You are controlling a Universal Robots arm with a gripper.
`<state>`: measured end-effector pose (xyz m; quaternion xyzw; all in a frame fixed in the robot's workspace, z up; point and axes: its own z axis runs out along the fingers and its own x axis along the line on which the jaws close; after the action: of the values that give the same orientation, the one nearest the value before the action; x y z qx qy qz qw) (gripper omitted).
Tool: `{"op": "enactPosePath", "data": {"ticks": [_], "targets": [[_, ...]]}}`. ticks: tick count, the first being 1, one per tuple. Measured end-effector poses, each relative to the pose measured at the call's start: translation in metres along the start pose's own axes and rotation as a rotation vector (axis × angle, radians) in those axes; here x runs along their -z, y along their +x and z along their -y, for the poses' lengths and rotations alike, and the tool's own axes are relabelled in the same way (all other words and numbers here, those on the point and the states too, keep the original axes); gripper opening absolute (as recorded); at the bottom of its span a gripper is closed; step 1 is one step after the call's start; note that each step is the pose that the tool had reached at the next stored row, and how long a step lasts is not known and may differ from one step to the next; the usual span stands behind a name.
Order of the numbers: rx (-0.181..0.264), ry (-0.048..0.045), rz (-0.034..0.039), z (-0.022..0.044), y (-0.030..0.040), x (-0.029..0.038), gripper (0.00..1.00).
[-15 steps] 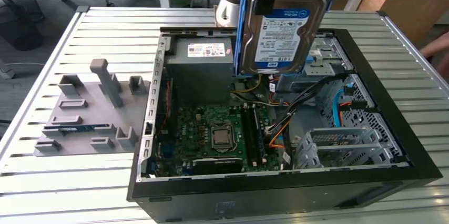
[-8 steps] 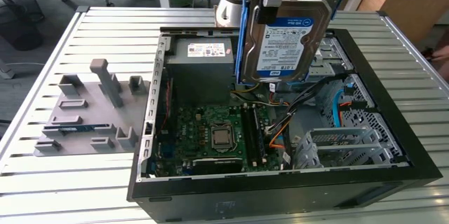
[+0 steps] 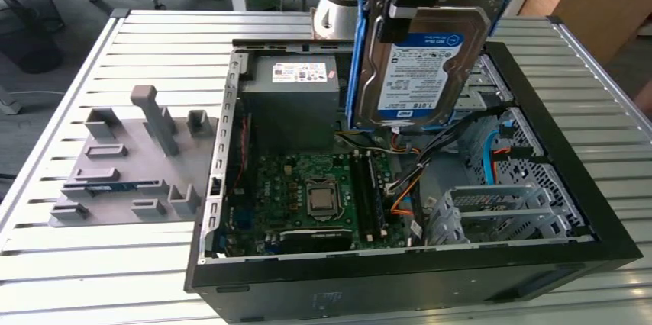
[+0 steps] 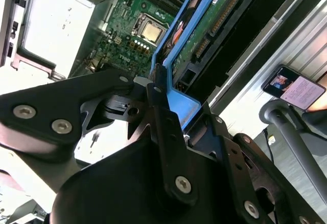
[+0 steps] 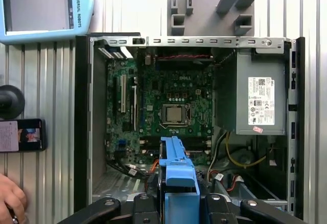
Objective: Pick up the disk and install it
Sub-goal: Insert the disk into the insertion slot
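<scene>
The disk (image 3: pixel 420 65), a silver drive with a white and blue label in a blue carrier frame, hangs upright over the open computer case (image 3: pixel 408 268), above its far right part. My gripper (image 3: pixel 405 14) is shut on the disk's top edge. In the second wrist view the black fingers (image 4: pixel 159 113) clamp the blue carrier (image 4: pixel 179 99), and the disk's green circuit board (image 4: pixel 207 27) faces out. In the first wrist view the carrier (image 5: pixel 177 170) sticks out from my gripper (image 5: pixel 179 203) over the motherboard.
Inside the case lie the motherboard (image 3: pixel 316 195), a grey power supply box (image 3: pixel 288 85), loose cables (image 3: pixel 408 188) and a grey metal drive cage (image 3: pixel 499 214). A grey slotted fixture (image 3: pixel 133 165) sits on the exterior view's left. A phone (image 5: pixel 20 134) and a hand (image 5: pixel 10 198) are beside the case.
</scene>
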<state>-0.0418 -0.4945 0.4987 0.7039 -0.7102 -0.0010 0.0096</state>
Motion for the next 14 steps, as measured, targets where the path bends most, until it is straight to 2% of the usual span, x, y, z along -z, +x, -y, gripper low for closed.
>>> {"op": "enactPosePath", "data": {"ticks": [3, 5, 8, 12, 14], "targets": [[0.000, -0.0004, 0.0003, 0.0100, 0.0000, -0.0004, 0.36], [0.000, -0.0008, 0.0002, 0.0136, 0.0007, -0.0007, 0.36], [0.000, -0.0009, 0.0001, 0.0142, 0.0032, -0.0016, 0.36], [0.000, -0.0008, 0.0003, 0.0143, 0.0131, -0.0030, 0.36], [0.000, -0.0008, 0.0003, 0.0146, 0.0158, -0.0036, 0.36]]}}
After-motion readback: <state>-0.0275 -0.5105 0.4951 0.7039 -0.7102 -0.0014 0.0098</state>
